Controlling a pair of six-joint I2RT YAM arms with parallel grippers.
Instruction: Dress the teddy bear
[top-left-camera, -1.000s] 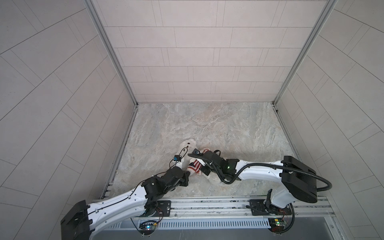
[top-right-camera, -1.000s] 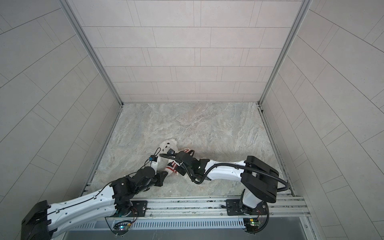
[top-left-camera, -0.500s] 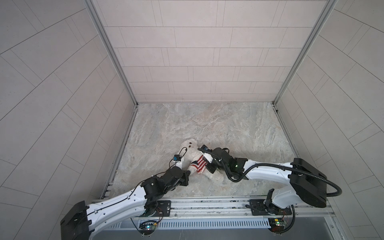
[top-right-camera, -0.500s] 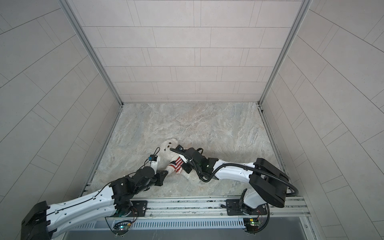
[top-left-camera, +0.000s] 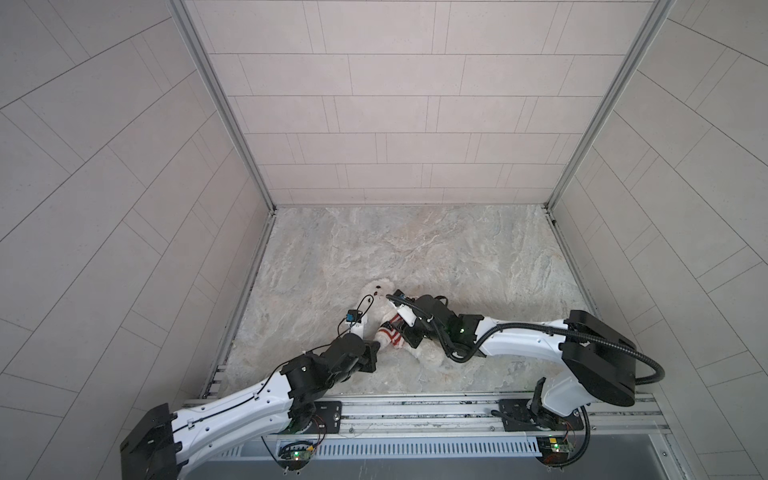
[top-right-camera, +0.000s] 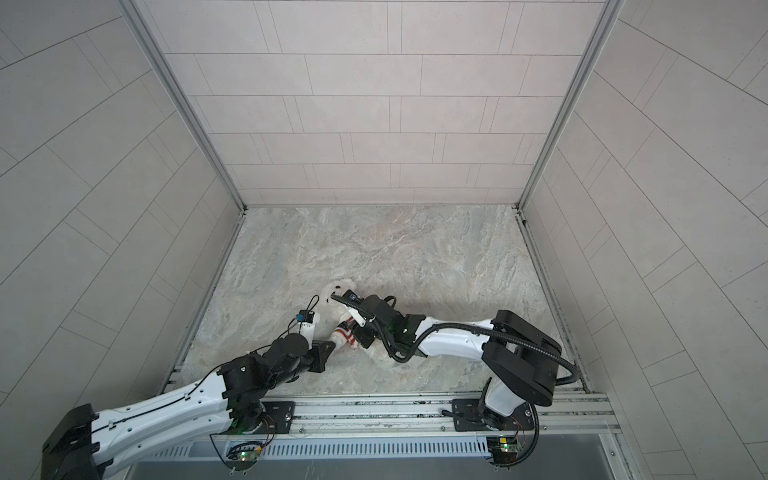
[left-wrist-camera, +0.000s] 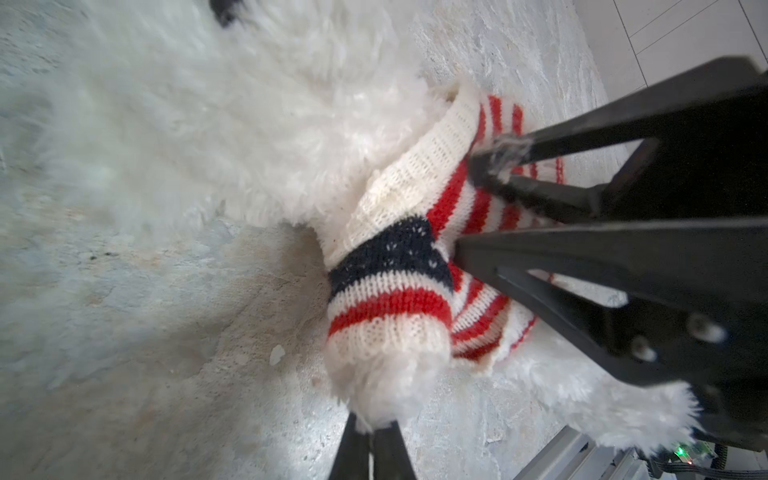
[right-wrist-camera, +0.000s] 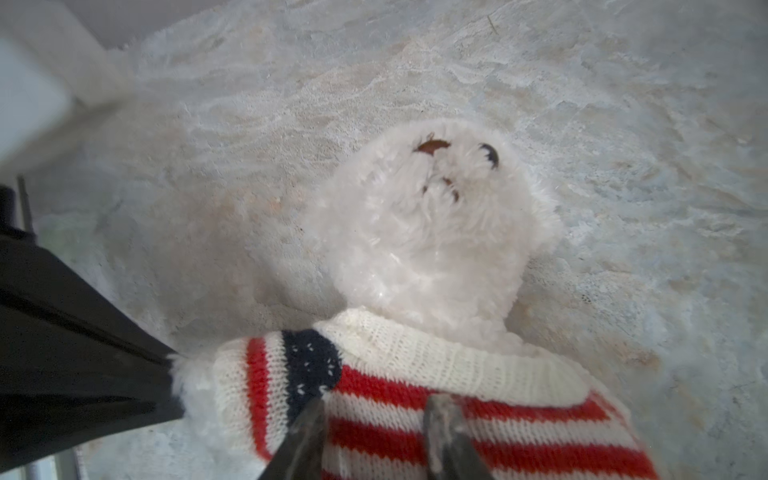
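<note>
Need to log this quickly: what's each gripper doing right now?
Left gripper: closed on a paw of the teddy bear.
Right gripper: open, jaws apart over the sweater.

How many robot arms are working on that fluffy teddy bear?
2. The left arm enters from the front left, left tool pinching the teddy bear's paw; the right arm enters from the front right, right tool open over the sweater.

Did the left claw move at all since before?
No. The left claw still pinches the teddy bear by a paw, just as far from the front rail as before.
</note>
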